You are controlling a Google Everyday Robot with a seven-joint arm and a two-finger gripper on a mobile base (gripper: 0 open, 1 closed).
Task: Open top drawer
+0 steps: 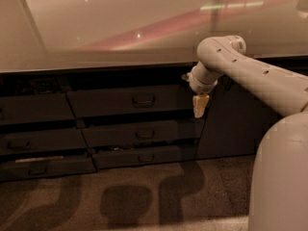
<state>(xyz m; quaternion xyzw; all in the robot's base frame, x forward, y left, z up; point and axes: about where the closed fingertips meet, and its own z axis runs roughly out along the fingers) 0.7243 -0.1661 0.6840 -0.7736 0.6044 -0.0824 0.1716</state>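
Note:
The top drawer is the wide dark-grey front just under the countertop, with a small dark bar handle at its centre. My gripper hangs pointing down from the white arm. It is at the drawer's right end, to the right of the handle and about level with it, and it does not touch the handle. The drawer's interior is not visible.
Two shallower drawer fronts sit below the top drawer. More drawers stand in a column to the left. A plain dark cabinet door is on the right. The pale countertop overhangs them. My white body fills the lower right.

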